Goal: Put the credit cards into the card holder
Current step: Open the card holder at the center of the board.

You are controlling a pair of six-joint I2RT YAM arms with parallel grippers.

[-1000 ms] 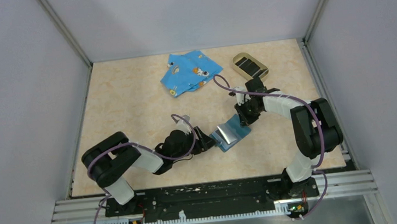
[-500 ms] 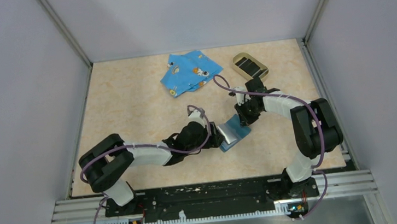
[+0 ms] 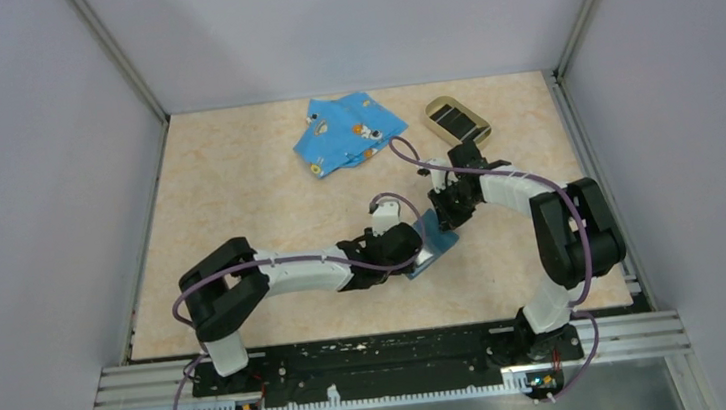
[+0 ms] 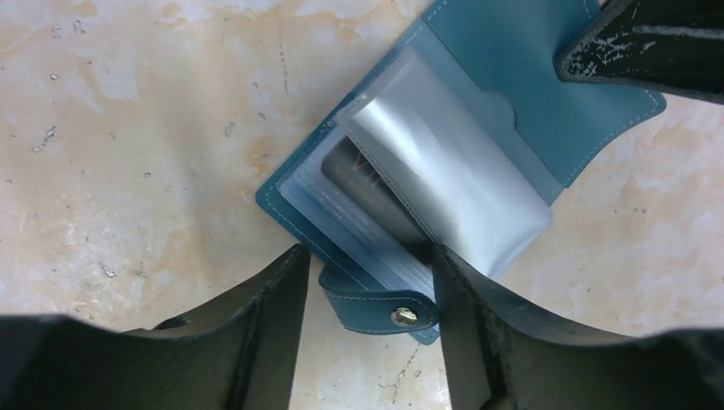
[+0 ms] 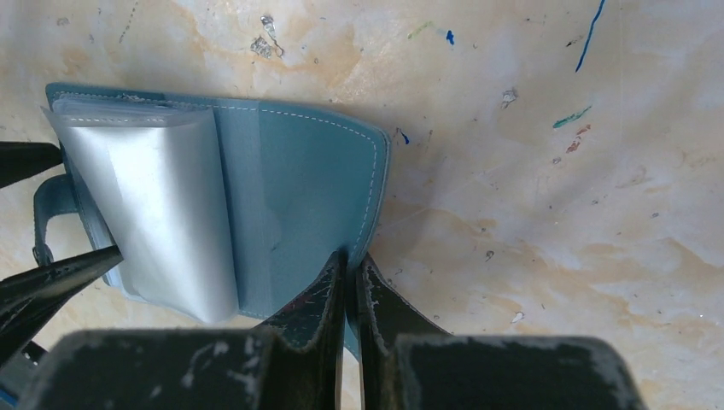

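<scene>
**Status.** The card holder (image 4: 521, 77) lies open on the table (image 4: 128, 128), between the two grippers. One dark credit card (image 4: 363, 171) sits partway inside a clear sleeve (image 4: 452, 171). Several more black cards lie in the tan tray (image 3: 438, 104), well apart from the holder.

**Left gripper** (image 4: 367, 256): jaws wide, straddling the snap tab (image 4: 403, 317), gripping nothing.

**Right gripper** (image 5: 350, 260): jaws almost closed, tips bearing on the cover's edge (whether they pinch it or only pin it down cannot be told).

**Caution.** If the wide jaws close or advance here, they may catch the raised sleeve and buckle it. They may also drag the holder from under the right tips. The inserted card could slide back out of its glossy sleeve.

**Markings.** No legible brand or text; the card shows faint lines only.
</scene>
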